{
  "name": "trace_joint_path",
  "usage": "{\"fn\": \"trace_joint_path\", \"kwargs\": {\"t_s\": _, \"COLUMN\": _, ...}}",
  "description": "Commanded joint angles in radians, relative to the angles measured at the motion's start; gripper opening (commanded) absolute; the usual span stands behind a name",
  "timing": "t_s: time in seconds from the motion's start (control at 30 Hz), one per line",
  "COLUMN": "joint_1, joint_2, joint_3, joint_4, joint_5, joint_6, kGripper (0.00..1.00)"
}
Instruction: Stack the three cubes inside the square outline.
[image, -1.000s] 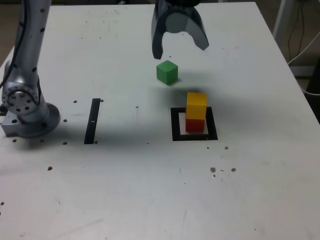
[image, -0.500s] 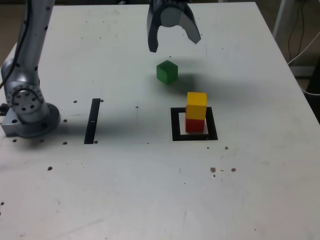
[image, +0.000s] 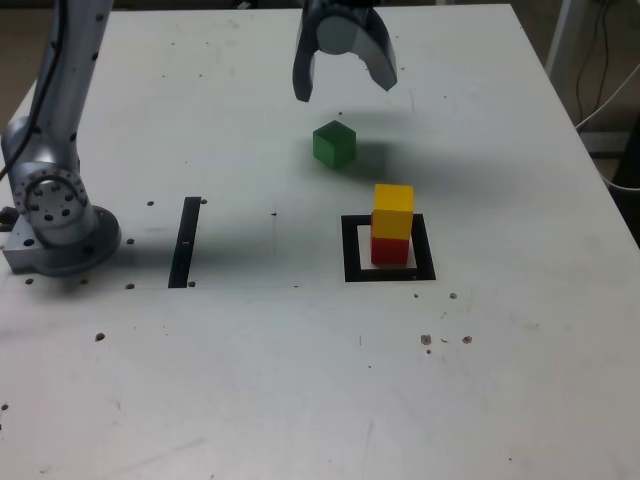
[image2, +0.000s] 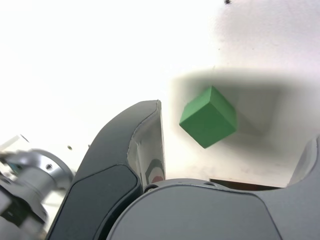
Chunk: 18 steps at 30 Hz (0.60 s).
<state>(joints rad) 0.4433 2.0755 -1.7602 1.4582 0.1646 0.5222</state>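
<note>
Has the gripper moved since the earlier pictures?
Yes. The open gripper has shifted toward the exterior view's left and slightly farther back, judged against the green cube.

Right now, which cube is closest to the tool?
The green cube: it sits alone on the table just below the open tool in the exterior view. The yellow cube and red cube are stacked farther off.

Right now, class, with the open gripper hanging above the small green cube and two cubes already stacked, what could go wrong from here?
1. The small green cube sits turned at an angle to the open dark gripper, so closing jaws may twist or push it.
2. The yellow cube on the red cube makes a narrow tower; a careless placement could topple it.
3. The tower fills most of the black square outline, so a nudge could shift it onto the border.
</note>
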Motion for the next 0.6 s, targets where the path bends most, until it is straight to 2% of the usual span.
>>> {"fn": "trace_joint_path", "kwargs": {"t_s": 0.0, "joint_1": 0.000, "joint_2": -0.006, "joint_3": 0.005, "joint_4": -0.014, "joint_5": 0.013, "joint_6": 0.071, "kGripper": 0.99}}
{"fn": "trace_joint_path", "kwargs": {"t_s": 0.23, "joint_1": 0.000, "joint_2": -0.013, "joint_3": 0.040, "joint_4": -0.069, "joint_5": 0.021, "joint_6": 0.260, "kGripper": 1.00}}
{"fn": "trace_joint_path", "kwargs": {"t_s": 0.57, "joint_1": 0.000, "joint_2": -0.035, "joint_3": 0.117, "joint_4": -0.167, "joint_5": 0.026, "joint_6": 0.387, "kGripper": 0.99}}
